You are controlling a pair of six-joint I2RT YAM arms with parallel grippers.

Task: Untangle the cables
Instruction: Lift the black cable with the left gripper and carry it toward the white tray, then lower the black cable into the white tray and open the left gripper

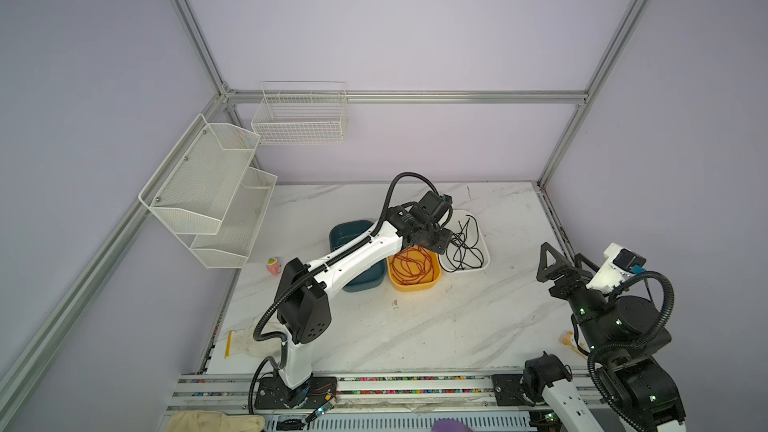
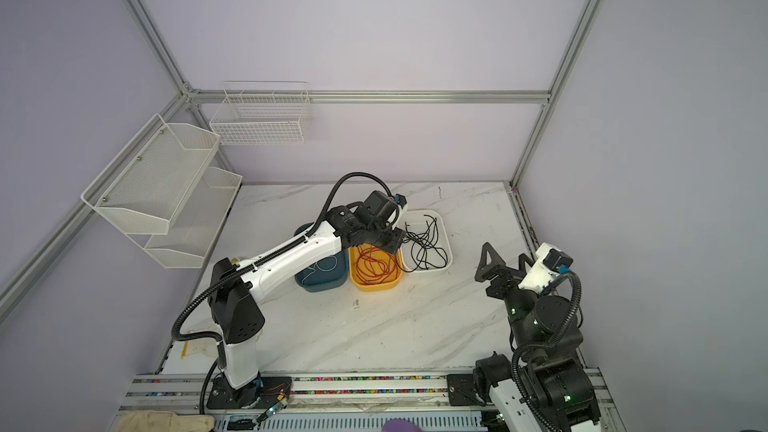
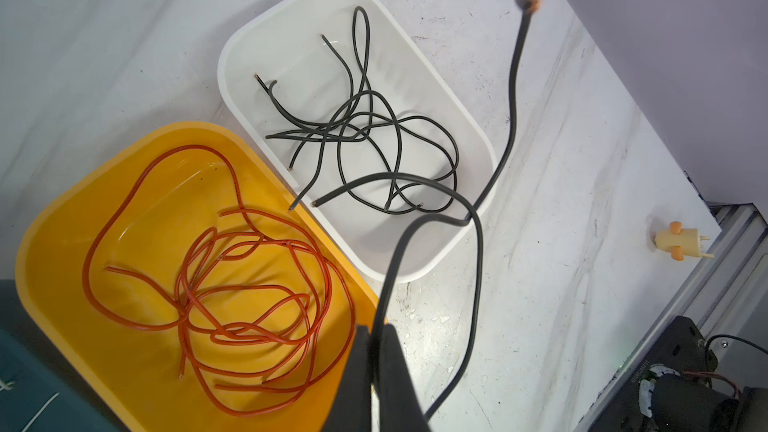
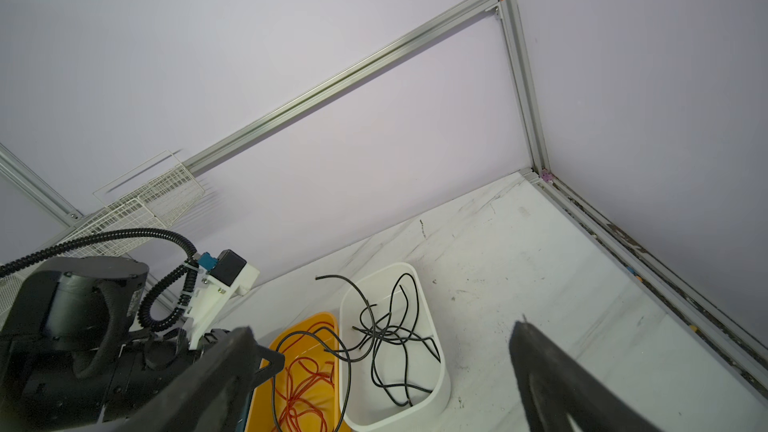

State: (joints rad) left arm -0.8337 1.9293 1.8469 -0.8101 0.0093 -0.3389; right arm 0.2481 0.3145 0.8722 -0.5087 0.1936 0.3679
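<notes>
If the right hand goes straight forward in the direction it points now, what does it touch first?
Probably the back wall, low down. The open right hand is raised, and the white tray seems to lie below its line, though depth is unclear.

Left arm [image 1: 357, 253]: reaches from the lower left of a top view to centre frame, white forearm extended, wrist bent downward. The left gripper [image 3: 376, 332] has its jaws pinched together on a black cable [image 3: 392, 263]. Right arm [image 1: 602, 313]: folded at lower right. The right gripper [image 1: 561, 253] is raised, jaws spread wide, empty.
</notes>
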